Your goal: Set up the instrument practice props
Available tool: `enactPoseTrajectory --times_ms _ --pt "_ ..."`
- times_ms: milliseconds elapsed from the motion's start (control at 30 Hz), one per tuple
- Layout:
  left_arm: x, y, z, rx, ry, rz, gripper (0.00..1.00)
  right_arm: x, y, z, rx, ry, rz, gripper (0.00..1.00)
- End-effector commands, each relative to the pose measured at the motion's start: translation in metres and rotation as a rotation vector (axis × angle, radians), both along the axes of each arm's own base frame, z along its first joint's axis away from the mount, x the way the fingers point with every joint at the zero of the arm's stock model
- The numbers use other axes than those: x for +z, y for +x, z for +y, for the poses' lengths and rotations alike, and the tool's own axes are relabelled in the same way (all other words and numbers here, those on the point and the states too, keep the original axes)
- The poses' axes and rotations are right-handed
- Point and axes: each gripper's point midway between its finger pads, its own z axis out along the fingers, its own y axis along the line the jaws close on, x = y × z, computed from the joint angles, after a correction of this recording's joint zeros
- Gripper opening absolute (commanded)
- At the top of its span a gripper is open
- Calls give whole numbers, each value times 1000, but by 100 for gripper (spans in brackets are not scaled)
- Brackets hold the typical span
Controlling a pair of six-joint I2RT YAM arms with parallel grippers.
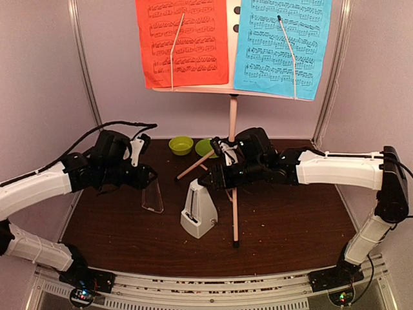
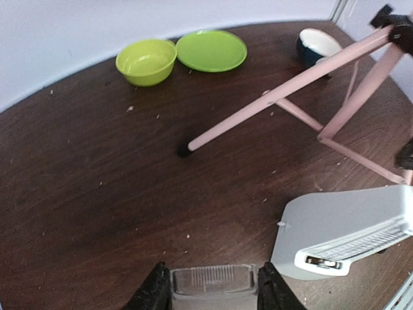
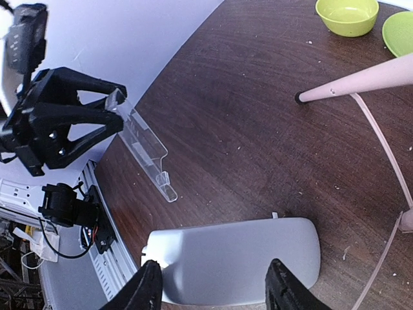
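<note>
The left hand (image 2: 213, 285) clamps the clear cover (image 2: 208, 278), mostly cut off below. The right hand (image 3: 215, 279) straddles the white metronome (image 3: 245, 252); whether it grips, I cannot tell.

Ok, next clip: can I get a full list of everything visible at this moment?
music stand: one, pale pink, centre back, tripod legs on the table
red page: one, left on the stand
cyan page: one, right on the stand
metronome: one, white, centre, in front of the stand
cover: one, clear, left of the metronome, held
green bowl: one, lime, back
green plate: one, lime, beside the bowl
small bowl: one, white and dark, behind the stand legs
left gripper: black, shut on the cover
right gripper: black, jaws apart over the metronome, contact unclear
arms: two, white and black
</note>
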Motion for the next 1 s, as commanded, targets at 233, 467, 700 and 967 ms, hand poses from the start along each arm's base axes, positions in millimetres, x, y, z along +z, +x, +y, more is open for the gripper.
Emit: enactPoseTrajectory --times_ms 233,467,700,967 --pt "-70 51 27 62 237 441 25 -20 -8 0 24 -126 40 77" --pt "-121 92 43 143 286 606 25 -10 -8 1 18 -121 29 84" --pt "-138 112 51 188 286 637 45 -4 -7 -2 2 -130 12 94" --pt "-127 118 55 205 294 601 71 5 -5 -3 1 -139 -12 98"
